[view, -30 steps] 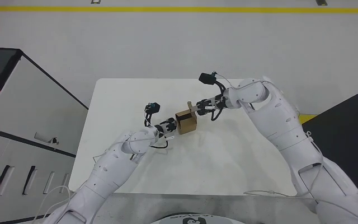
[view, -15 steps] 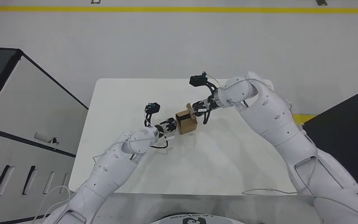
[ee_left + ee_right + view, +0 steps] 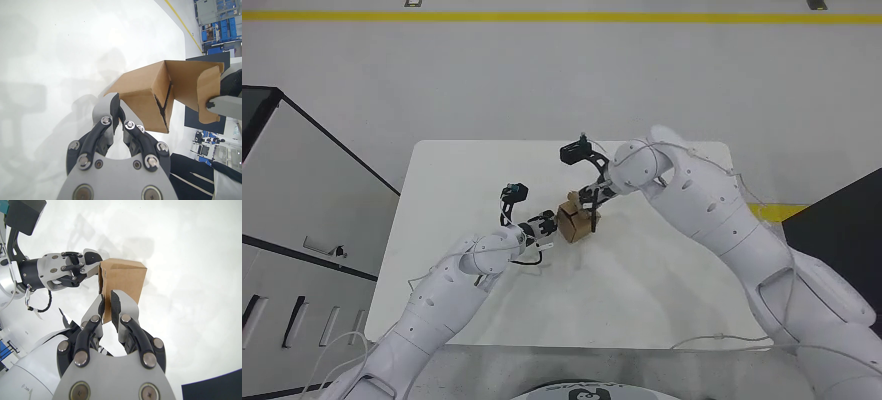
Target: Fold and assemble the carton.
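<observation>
1. Brown cardboard carton (image 3: 575,221), partly folded into a box shape, sat near the middle of the white desk (image 3: 662,290), between the two grippers; whether its underside touched the desk could not be told.
2. From the near left corner, the left arm stretched diagonally across the desk, forearm almost straight and wrist level with the carton.
3. The left gripper (image 3: 119,111) was shut, with its fingertips against the carton's near corner.
4. The right arm came in from the right side, elbow bent high over the desk and wrist angled down onto the carton's far side.
5. The right gripper (image 3: 107,303) was closed almost fully on a loose flap with a curved cut-out, its black pads (image 3: 115,303) pressing both faces of the cardboard.
6. A V-shaped gap showed on one end face in the left wrist view.
</observation>
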{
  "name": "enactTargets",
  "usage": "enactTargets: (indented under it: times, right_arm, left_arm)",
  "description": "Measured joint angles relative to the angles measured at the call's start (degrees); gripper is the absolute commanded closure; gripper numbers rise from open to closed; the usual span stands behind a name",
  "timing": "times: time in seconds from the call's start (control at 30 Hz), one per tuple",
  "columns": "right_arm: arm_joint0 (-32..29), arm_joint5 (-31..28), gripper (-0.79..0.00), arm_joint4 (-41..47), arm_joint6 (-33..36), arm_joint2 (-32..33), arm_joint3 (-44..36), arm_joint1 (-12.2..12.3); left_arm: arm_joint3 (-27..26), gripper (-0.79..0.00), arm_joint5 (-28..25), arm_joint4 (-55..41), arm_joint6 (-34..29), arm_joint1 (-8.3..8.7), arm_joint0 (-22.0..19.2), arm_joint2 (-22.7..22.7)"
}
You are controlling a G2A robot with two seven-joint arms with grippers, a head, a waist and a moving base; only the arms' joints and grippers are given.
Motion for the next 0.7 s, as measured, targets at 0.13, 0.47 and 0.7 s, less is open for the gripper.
enactTargets:
  times: [0.13,0.47,0.7]
  right_arm:
    - [1.11,0.02,-0.102,-1.8,0.35,-2.08,0.16,-1.01]
    - [3.19,0.47,-0.065,-6.77,1.54,-6.93,0.63,-3.58]
    - [3.67,0.54,-0.025,-9.06,1.6,-8.83,1.38,-5.04]
  left_arm:
    - [0.0,0.0,0.0,0.0,0.0,0.0,0.0,0.0]
    - [0.0,0.0,0.0,0.0,0.0,0.0,0.0,0.0]
    - [0.0,0.0,0.0,0.0,0.0,0.0,0.0,0.0]
